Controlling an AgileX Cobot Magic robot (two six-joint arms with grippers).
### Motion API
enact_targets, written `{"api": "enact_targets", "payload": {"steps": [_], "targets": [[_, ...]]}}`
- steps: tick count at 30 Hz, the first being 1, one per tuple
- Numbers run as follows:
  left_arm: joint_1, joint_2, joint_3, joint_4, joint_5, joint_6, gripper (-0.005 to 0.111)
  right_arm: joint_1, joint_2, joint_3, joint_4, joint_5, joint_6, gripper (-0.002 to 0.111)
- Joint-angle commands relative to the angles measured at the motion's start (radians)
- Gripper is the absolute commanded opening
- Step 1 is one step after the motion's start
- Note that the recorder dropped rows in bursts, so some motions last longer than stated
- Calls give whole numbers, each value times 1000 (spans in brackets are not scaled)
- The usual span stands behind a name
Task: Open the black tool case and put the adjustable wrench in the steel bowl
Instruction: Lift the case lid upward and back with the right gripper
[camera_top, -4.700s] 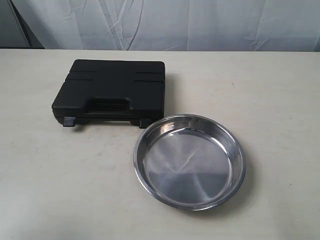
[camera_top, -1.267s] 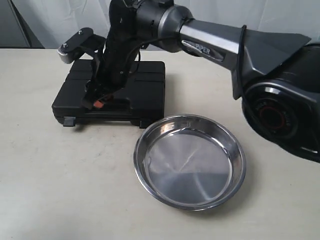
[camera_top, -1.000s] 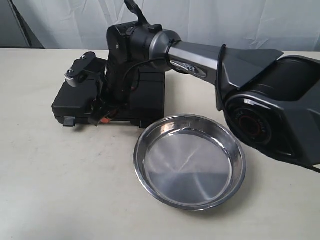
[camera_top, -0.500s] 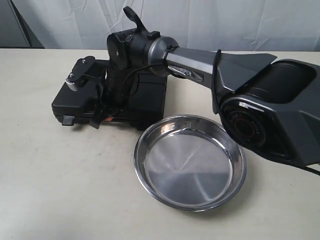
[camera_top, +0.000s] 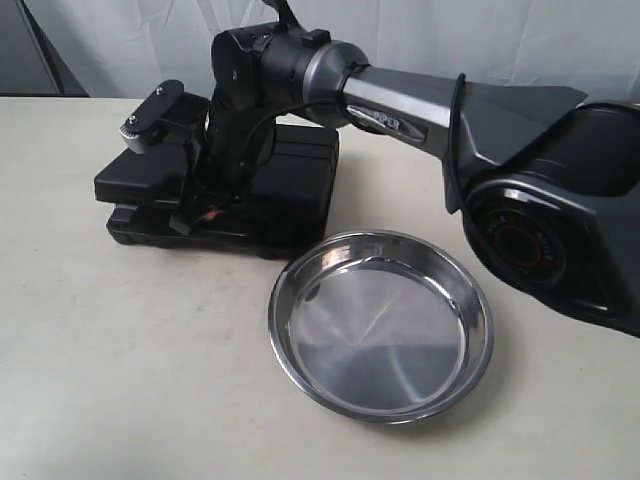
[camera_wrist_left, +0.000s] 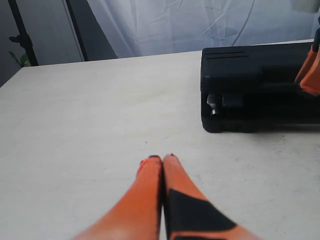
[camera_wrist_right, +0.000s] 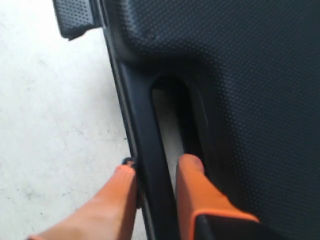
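Right hand (camera_wrist_right: 157, 165) is clamped on the handle bar (camera_wrist_right: 150, 155) of the black tool case (camera_top: 290, 175): one finger (camera_wrist_right: 192, 175) down in the slot, the other on the outer edge. Exterior view shows the lid half standing a crack above the base at the front left corner, so I read this as lid lift, early stage. Plan: swing up and back in an arc about the rear hinge, not straight up, or the base comes with it and the case skids. Grip is on a thin bar, so go slow and watch for slip. Steel bowl (camera_top: 380, 330) sits empty on the table (camera_top: 120, 380), just beside the case's front right corner; I don't want to nudge it with the forearm. Left hand (camera_wrist_left: 161, 158) is closed on nothing, low over the table, apart from the case's side. I'd use it to pin the base if it rises. Adjustable wrench not in view, presumably inside the case.
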Motion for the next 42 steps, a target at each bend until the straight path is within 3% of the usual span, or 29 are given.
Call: {"api": "enact_targets", "payload": {"steps": [1,21,25,34,42], "targets": [[4,-3,-3,4,-10,-1,0,-2,-48,-3,3,-21,15,-1],[4,-3,-3,4,-10,-1,0,-2,-144,-3,92,-58,15,-1],[4,-3,-3,4,-10,-1,0,-4,-170,-3,45,-89,22,-1],[4,-3,-3,4,-10,-1,0,-57,-185,-3,-251,-106,173,-1],[4,-3,-3,4,-10,-1,0,-172,-185,-3,-266,-114,195,-1]]}}
